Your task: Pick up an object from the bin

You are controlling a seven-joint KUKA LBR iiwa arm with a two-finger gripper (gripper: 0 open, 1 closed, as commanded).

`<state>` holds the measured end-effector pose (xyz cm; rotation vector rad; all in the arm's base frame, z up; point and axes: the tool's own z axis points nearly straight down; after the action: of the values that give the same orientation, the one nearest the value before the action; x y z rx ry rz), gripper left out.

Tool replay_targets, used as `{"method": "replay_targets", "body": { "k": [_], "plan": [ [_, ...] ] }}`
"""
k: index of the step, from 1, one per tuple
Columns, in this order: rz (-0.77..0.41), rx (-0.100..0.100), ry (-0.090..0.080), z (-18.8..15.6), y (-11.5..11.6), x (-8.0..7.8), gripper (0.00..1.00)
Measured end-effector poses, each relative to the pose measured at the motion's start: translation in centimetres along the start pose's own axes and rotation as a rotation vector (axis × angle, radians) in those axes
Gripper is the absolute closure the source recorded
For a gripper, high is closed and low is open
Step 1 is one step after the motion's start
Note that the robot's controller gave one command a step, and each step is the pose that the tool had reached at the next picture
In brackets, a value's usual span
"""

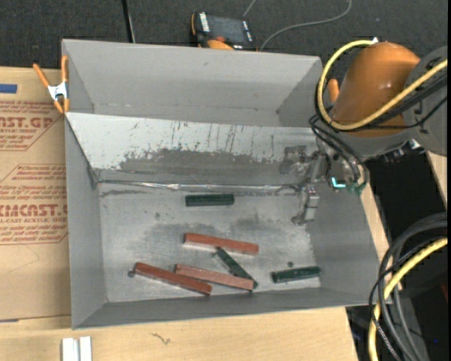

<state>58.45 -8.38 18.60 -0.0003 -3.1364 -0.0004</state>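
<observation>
Camera view: gripper over bare floor, sticks at its 9 and 6 o'clock

The gripper [310, 201] hangs over bare floor at the 3 o'clock side of the grey bin [188, 74]. How wide it stands cannot be told, and nothing is seen in it. A dark green stick [209, 199] lies at its 9 o'clock, well apart, long axis running 9 to 3. A second green stick [295, 274] lies near its 6 o'clock, on the same heading. Three reddish-brown sticks [220, 243] and a short green stick [233, 262] cluster at 7 o'clock. Nothing stands in the way of either green stick.

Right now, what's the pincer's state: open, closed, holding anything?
Pincer: cannot be told whether open or closed. It hangs low at the right side of the bin, apart from the dark green bar nearest it.
</observation>
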Motion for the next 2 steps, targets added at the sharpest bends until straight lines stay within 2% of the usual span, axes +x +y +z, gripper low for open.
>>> {"method": "replay_targets", "body": {
  "k": [1, 2],
  "plan": [
    [-0.189, -0.003, -0.001, 7.5, 7.3, 3.4, 0.0],
    [-0.151, -0.001, -0.002, 11.9, 7.5, 5.6, 0.0]
  ]
}}
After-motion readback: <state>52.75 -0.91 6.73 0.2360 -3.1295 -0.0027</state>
